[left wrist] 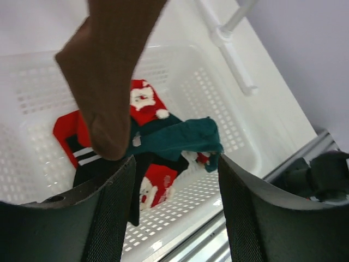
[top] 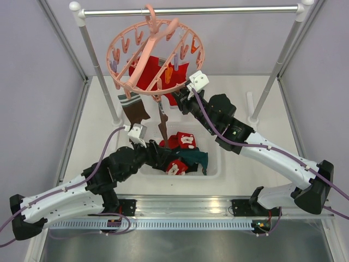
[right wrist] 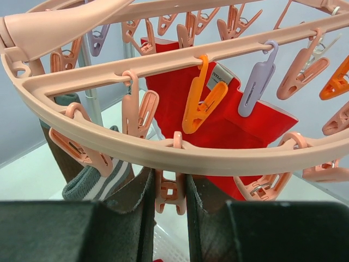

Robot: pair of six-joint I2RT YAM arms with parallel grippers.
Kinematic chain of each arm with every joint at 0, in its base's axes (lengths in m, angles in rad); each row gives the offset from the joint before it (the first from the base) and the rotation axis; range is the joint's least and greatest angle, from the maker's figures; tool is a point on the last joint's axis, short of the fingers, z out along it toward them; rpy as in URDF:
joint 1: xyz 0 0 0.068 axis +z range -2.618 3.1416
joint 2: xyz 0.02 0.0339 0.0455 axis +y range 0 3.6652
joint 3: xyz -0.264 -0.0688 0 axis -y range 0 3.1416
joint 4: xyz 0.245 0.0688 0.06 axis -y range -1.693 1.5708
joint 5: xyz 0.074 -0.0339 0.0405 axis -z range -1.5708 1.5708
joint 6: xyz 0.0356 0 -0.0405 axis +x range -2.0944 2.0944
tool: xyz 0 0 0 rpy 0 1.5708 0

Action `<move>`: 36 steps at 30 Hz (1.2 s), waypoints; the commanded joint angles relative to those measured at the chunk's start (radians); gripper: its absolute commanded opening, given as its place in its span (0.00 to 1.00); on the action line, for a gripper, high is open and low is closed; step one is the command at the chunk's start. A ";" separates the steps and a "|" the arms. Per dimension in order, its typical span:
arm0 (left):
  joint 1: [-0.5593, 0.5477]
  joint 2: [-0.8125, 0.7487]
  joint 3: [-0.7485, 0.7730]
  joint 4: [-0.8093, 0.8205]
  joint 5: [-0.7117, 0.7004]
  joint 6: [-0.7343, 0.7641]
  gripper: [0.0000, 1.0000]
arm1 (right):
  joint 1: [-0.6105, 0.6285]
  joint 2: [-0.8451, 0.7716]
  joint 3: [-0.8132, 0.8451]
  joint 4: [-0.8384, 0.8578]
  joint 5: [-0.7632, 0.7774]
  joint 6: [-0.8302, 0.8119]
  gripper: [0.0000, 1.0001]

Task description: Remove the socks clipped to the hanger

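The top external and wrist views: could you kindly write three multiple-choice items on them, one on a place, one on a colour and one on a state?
1. Where does the teal sock lie?
A. on the rail
B. in the white basket
C. on the table

2. What colour is the hanger?
A. blue
B. salmon pink
C. green

3. How is the left end effector?
A. open
B. shut on a sock
C. shut on a clip

Answers:
1 B, it lies among red socks inside the perforated walls.
2 B, ring and spokes show it.
3 A, a wide gap separates its fingers.
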 commanded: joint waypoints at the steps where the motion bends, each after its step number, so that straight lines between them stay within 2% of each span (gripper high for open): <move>1: -0.007 0.023 0.013 -0.075 -0.191 -0.092 0.66 | 0.005 -0.024 0.041 0.001 0.028 -0.016 0.08; 3: -0.007 0.072 0.015 -0.075 -0.250 -0.097 0.67 | 0.003 -0.027 0.041 0.001 0.028 -0.017 0.08; 5: -0.007 0.122 0.025 -0.073 -0.286 -0.098 0.77 | 0.005 -0.027 0.043 0.001 0.025 -0.016 0.08; 10: -0.007 0.303 0.053 -0.030 -0.361 -0.072 0.84 | 0.005 -0.025 0.046 -0.004 0.026 -0.016 0.08; 15: -0.007 0.411 0.055 0.079 -0.407 -0.048 0.85 | 0.003 -0.025 0.049 -0.011 0.028 -0.016 0.08; 18: -0.007 0.471 0.064 0.137 -0.421 -0.019 0.81 | 0.005 -0.025 0.049 -0.013 0.026 -0.013 0.09; 21: -0.007 0.503 0.076 0.207 -0.401 0.042 0.54 | 0.003 -0.027 0.048 -0.016 0.021 -0.007 0.08; 22: -0.007 0.509 0.087 0.209 -0.393 0.061 0.34 | 0.005 -0.027 0.048 -0.016 0.023 -0.007 0.09; 27: -0.007 0.564 0.139 0.252 -0.367 0.124 0.06 | 0.006 -0.038 0.041 -0.016 0.020 0.001 0.09; 28: -0.007 0.566 0.154 0.251 -0.358 0.127 0.03 | 0.005 -0.042 0.040 -0.016 0.018 0.005 0.09; 36: -0.009 0.612 0.226 0.257 -0.260 0.178 0.02 | 0.005 -0.081 0.012 -0.027 0.006 0.044 0.21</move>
